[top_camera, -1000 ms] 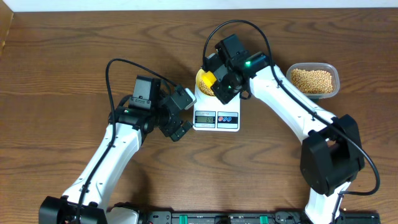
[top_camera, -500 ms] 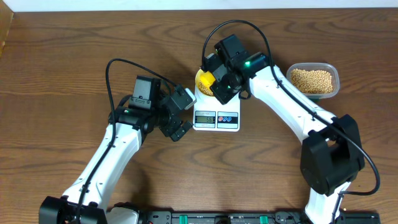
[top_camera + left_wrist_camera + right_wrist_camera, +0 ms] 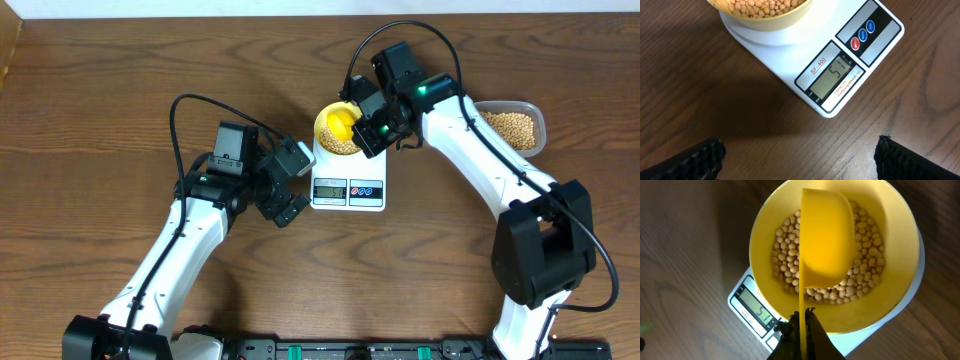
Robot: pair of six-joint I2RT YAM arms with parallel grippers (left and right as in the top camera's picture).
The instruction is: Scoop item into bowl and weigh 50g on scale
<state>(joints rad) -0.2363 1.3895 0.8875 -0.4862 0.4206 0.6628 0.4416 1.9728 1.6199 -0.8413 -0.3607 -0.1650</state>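
Observation:
The white scale (image 3: 348,186) sits mid-table with the pale yellow bowl (image 3: 326,126) on its platform. Tan beans (image 3: 785,255) cover the bowl's (image 3: 897,225) bottom. My right gripper (image 3: 804,317) is shut on the thin handle of a yellow scoop (image 3: 825,235), which hangs over the bowl with no beans showing in it. From overhead, the right gripper (image 3: 375,128) is at the bowl's right side. My left gripper (image 3: 800,160) is open, low over bare wood just left of the scale (image 3: 790,45). The display (image 3: 832,80) appears to read 51.
A clear plastic container (image 3: 512,127) of beans stands at the right, behind the right arm. The left arm (image 3: 200,215) crosses the table's left half, and the left gripper (image 3: 298,185) is beside the scale's left edge. The scale's three round buttons (image 3: 862,34) face the front.
My right gripper has turned a little with the scoop, uncovering more of the bowl. The left arm has not moved.

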